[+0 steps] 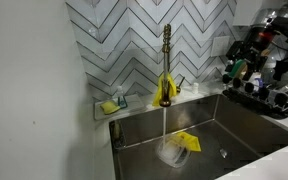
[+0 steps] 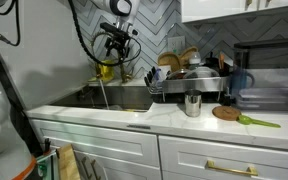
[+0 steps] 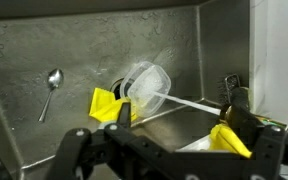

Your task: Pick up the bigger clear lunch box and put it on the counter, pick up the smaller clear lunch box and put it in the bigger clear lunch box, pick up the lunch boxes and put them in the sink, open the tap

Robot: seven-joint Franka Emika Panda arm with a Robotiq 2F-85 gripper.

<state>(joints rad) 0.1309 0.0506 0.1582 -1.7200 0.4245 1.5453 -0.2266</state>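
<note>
The clear lunch box (image 3: 149, 85) lies tilted on the floor of the steel sink (image 3: 24, 60), and also shows in an exterior view (image 1: 174, 152). A second rim seems nested inside it; I cannot separate the smaller box. The brass tap (image 1: 166, 60) with a yellow cloth draped on it sends a thin stream of water (image 3: 189, 101) into the tub. In an exterior view my gripper (image 2: 119, 42) hangs above the tap (image 2: 106, 70). In the wrist view my gripper (image 3: 179, 140) is open with nothing between its jaws.
A yellow cloth (image 3: 106, 103) lies beside the tub and a spoon (image 3: 52, 80) rests further off in the basin. A sponge holder (image 1: 112, 104) sits behind the sink. On the white counter (image 2: 104, 118) stand a loaded dish rack (image 2: 189, 78), a steel cup (image 2: 192, 104) and a cork mat (image 2: 227, 113).
</note>
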